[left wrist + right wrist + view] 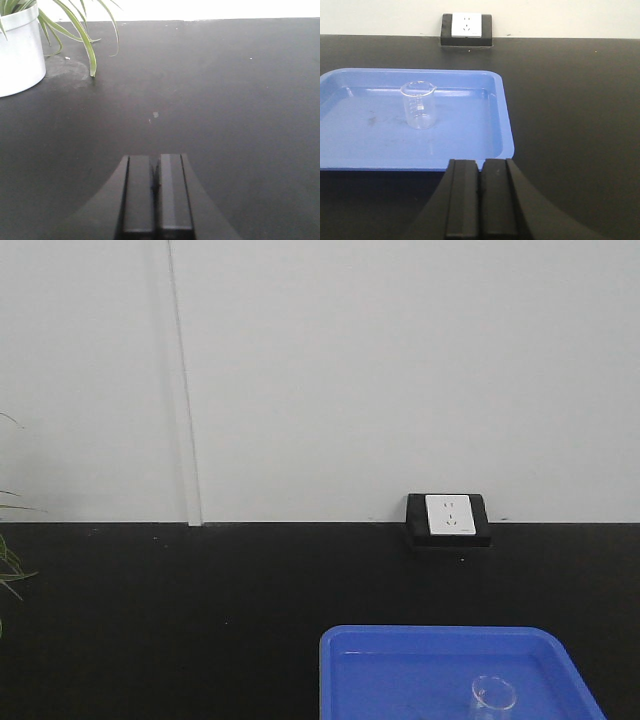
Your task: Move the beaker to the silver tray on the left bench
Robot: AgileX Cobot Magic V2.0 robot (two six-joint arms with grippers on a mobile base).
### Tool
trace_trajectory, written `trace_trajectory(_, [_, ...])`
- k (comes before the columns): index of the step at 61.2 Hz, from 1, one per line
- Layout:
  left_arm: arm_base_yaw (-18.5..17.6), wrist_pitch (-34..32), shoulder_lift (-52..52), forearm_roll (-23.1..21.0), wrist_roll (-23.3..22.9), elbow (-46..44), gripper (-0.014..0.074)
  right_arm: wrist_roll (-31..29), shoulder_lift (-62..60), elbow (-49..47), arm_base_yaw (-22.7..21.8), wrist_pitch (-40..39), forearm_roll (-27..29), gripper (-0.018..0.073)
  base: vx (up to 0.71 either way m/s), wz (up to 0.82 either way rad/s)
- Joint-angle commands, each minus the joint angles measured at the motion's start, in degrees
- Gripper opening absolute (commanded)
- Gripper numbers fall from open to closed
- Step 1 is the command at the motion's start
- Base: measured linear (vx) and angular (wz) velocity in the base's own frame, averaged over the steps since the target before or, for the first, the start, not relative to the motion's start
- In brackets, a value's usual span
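Observation:
The small clear glass beaker point(418, 105) stands upright in a blue plastic tray point(470, 145), also visible at the bottom of the front view as the beaker point(492, 697). My right gripper point(480, 162) is shut and empty, hovering just before the tray's near rim, to the right of and nearer than the beaker. My left gripper point(156, 159) is shut and empty over the bare black bench point(225, 100). The silver tray is out of view.
A white pot with a green-leaved plant point(20, 50) stands at the far left of the left wrist view. A wall socket point(449, 515) on a black block sits at the back edge of the bench, behind the blue tray point(400, 670).

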Motion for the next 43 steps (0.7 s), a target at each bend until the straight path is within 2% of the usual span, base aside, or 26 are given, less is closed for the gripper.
trace_trajectory(1, [0.01, -4.52, -0.4, -0.44, -0.02, 1.13, 0.0001, -0.2, -0.41, 0.33, 0.04, -4.62, -0.18, -0.001, 0.0, 0.0])
trace_trajectory(43, [0.01, -4.52, -0.4, -0.44, -0.02, 1.13, 0.0001, -0.2, -0.41, 0.33, 0.04, -4.62, -0.18, -0.001, 0.0, 0.0])
